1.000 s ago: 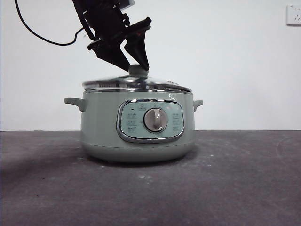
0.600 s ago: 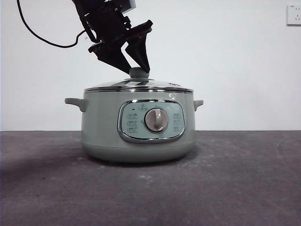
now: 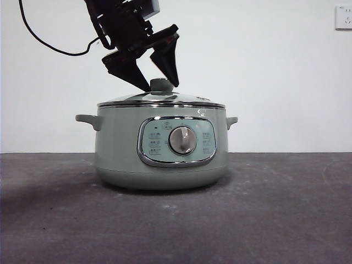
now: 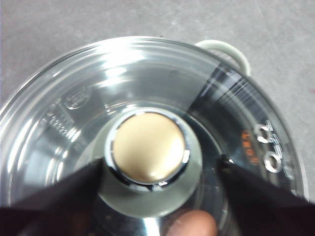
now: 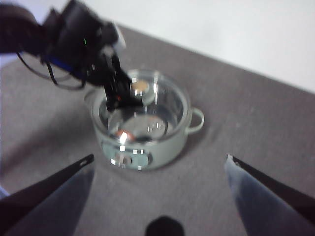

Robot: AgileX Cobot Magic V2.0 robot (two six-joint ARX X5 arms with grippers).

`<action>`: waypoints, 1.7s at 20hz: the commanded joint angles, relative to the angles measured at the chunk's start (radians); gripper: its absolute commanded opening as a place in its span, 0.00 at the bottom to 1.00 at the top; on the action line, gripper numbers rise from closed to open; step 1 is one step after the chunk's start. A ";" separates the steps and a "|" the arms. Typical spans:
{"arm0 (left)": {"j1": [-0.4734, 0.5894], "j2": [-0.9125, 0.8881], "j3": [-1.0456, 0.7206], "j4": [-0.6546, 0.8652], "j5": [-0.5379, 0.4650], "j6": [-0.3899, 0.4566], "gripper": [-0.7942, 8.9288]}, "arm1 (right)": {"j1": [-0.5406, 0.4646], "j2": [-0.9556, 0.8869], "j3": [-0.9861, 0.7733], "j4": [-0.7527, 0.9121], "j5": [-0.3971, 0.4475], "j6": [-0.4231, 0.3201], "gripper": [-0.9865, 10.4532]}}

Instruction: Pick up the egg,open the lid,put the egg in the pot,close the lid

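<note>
Left gripper (image 3: 157, 82) open wide straddling the knob (image 3: 161, 84), one jaw on each side with gaps, lid (image 3: 161, 100) seated on the pot (image 3: 160, 148), egg (image 5: 123, 133) showing inside through the glass, right gripper (image 5: 160, 160) open high above, well apart.

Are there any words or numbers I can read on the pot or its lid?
None can be read for sure.
Lid: raised stamped marks in the glass, too blurred.
Lid near the rim: white and orange printed marks, too blurred.
Pot control panel: tiny labels around the dial, too small.
</note>
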 commanded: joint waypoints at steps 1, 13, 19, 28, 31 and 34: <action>-0.002 -0.039 -0.005 -0.004 0.006 0.005 0.57 | 0.003 0.010 -0.002 -0.023 -0.032 0.011 0.47; -0.002 -0.346 -0.005 -0.346 0.165 0.005 0.57 | 0.003 0.070 -0.003 -0.128 -0.198 0.029 0.47; -0.003 -0.549 -0.005 -0.515 0.259 0.005 0.05 | 0.003 0.080 -0.003 -0.128 -0.301 0.035 0.06; -0.003 -0.638 -0.005 -0.540 0.347 0.006 0.08 | 0.002 0.074 -0.002 -0.128 -0.312 0.050 0.09; -0.003 -0.638 -0.005 -0.538 0.347 0.006 0.08 | 0.002 0.074 -0.002 -0.127 -0.311 0.050 0.09; -0.003 -0.636 -0.005 -0.538 0.347 0.006 0.08 | 0.002 0.074 -0.002 -0.127 -0.311 0.050 0.09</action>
